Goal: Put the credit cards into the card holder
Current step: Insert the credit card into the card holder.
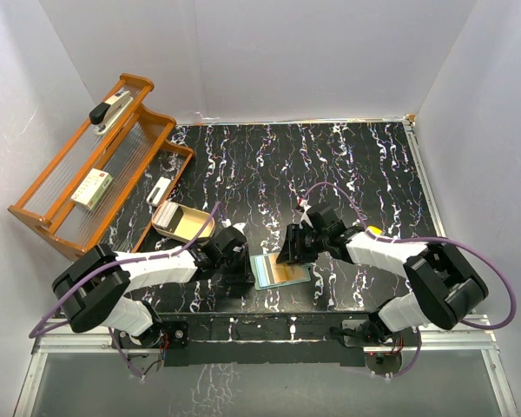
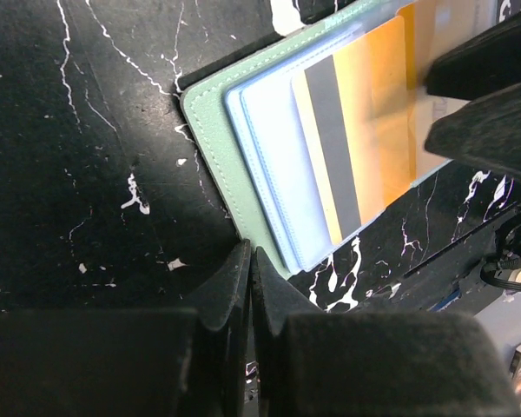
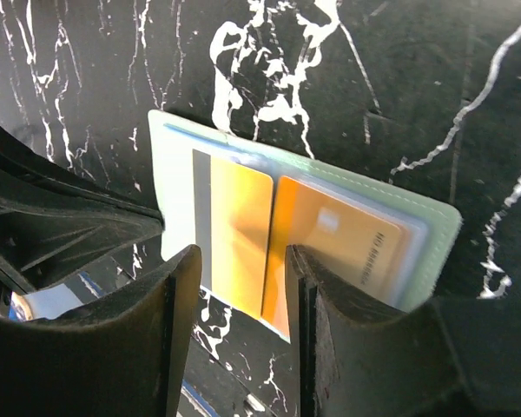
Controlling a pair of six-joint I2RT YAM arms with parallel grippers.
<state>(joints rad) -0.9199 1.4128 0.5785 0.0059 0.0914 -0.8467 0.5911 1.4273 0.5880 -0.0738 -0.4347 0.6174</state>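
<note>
A black table [image 1: 243, 165] veined with white streaks fills the floor of a white-walled booth [image 1: 286, 52]. At its far left stands a slanted wooden rack [image 1: 43, 217] of orange-brown wood with clear ribbed panels, its outer side close to the left wall. On the rack's top shelf lies a black-and-white tool [image 1: 110, 113], possibly a stapler, though it is too small to be sure. Lower down, a small white box [image 1: 92, 188] with reddish marks rests on the sloping panel. A little white block [image 1: 159, 189] sits in the rack's lowest tray. Just beside the near end of that tray, a shallow tan dish [image 1: 178, 221] lies on the table.
</note>
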